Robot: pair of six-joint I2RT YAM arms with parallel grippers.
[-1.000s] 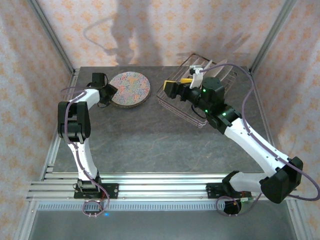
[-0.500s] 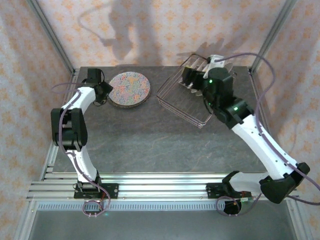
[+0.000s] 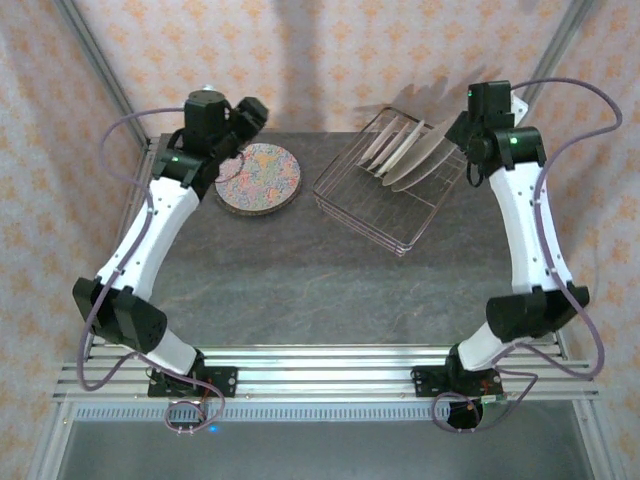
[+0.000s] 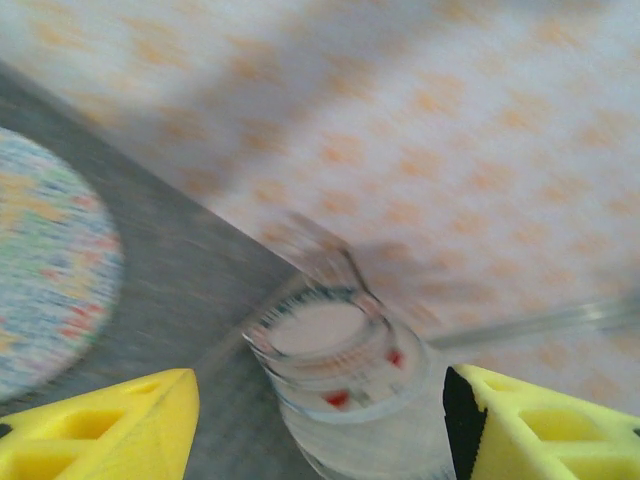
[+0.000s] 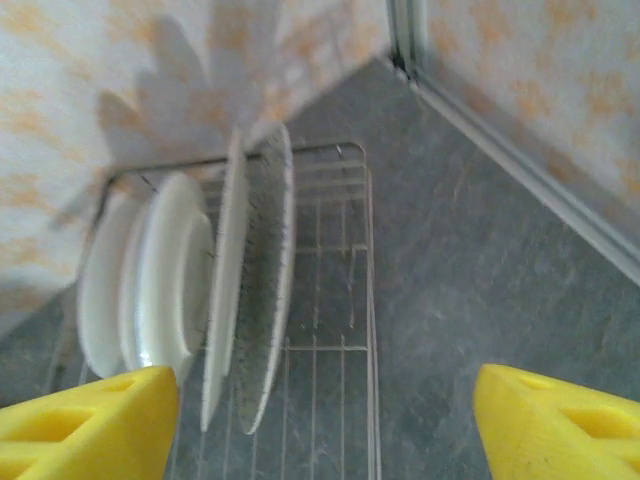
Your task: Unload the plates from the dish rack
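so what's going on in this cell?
Two robot arms are unloading a thin-wire metal dish rack. One round multicolour-speckled plate lies flat on the grey table, left of the rack; several pale round plates stand upright in it. The left end effector and right end effector are both open and empty, held above the table, the right one facing the racked plates.

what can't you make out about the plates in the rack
Top external: the plates in the dish rack stand edge-on and overlap, hiding their patterns.
Left wrist: motion blur smears the rack and its plates; no count possible. The speckled plate is cut off by the left edge.
Right wrist: a finger of the right gripper covers the leftmost plates' lower rims; their faces are blurred.
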